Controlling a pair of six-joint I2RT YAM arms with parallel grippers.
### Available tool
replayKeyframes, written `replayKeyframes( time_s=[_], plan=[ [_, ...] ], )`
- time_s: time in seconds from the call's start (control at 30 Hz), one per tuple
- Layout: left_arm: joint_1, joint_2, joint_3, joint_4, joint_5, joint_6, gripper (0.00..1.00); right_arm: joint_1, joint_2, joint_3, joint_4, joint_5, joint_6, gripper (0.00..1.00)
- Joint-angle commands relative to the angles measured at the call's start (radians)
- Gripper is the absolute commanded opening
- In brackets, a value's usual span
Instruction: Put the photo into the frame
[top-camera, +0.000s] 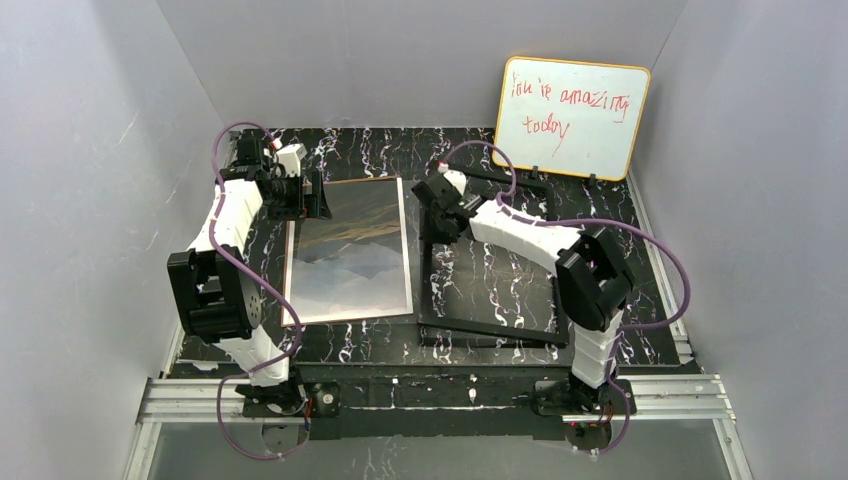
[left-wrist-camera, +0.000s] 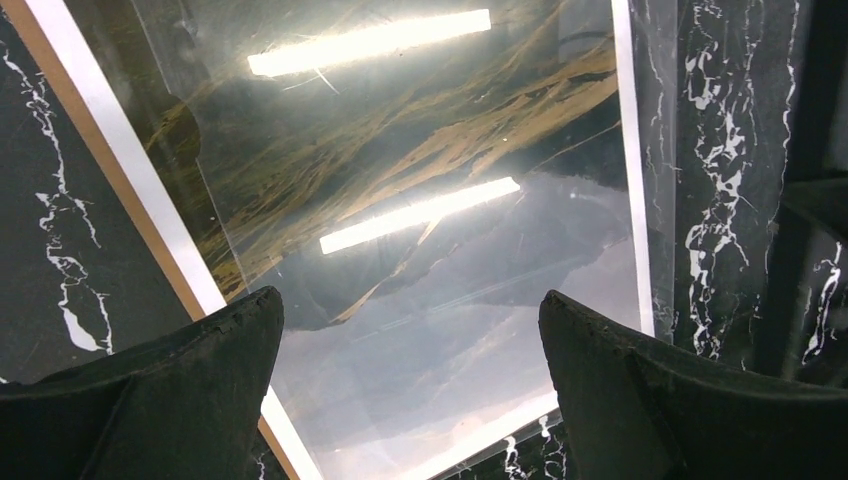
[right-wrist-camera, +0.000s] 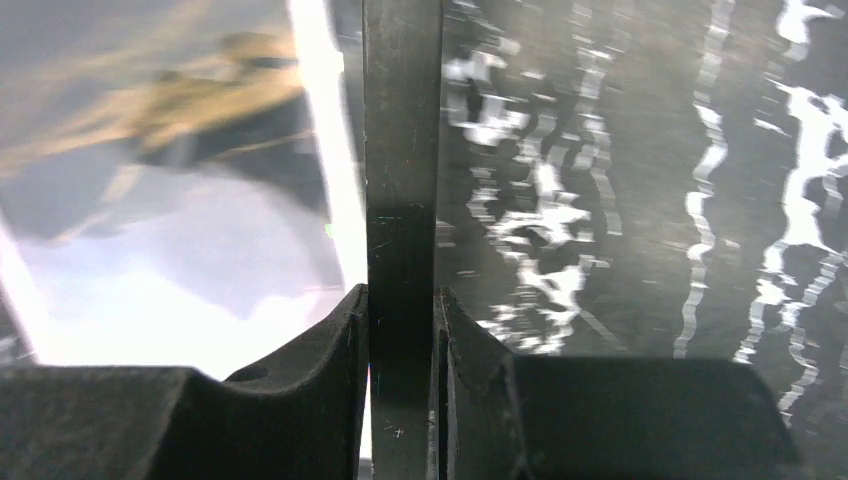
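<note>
From above, the glossy rectangular mountain-landscape photo (top-camera: 350, 250) lies flat left of centre on the black marbled worktop (top-camera: 370, 345). The thin black-railed rectangular frame (top-camera: 490, 330) lies just beside it, toward the right edge.

Left wrist view: the left hand (left-wrist-camera: 410, 310) hangs spread wide above the photo, grasping nothing.

Right wrist view: the right hand (right-wrist-camera: 402, 300) is clenched on the frame's black rail, beside the photo.

A robotics lab cell is indicated: a black marbled table (top-camera: 380, 150) is enclosed by plain grey walls (top-camera: 80, 200) and fronted by an aluminium rail (top-camera: 180, 397).
</note>
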Motion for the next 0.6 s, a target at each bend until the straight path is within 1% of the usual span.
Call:
replayKeyframes(
  time_s=[0.0, 0.2, 0.4, 0.5, 0.57],
  plan=[
    [0.004, 0.004, 0.030, -0.036, -0.056, -0.002, 0.98, 0.017, -0.098, 0.187, 0.056, -0.194, 0.026, 0.01],
    [0.004, -0.034, 0.009, -0.027, -0.047, 0.002, 0.98, 0.019, -0.115, 0.352, 0.051, -0.374, 0.063, 0.01],
    [0.004, -0.066, 0.000, -0.021, -0.030, -0.001, 0.98, 0.009, -0.138, 0.470, 0.080, -0.460, 0.146, 0.01],
    [0.003, -0.074, -0.005, -0.021, -0.021, -0.007, 0.98, -0.013, -0.145, 0.491, 0.099, -0.503, 0.201, 0.01],
    [0.004, -0.080, -0.008, -0.019, -0.015, -0.009, 0.98, -0.032, -0.161, 0.462, 0.143, -0.536, 0.239, 0.01]
  ],
)
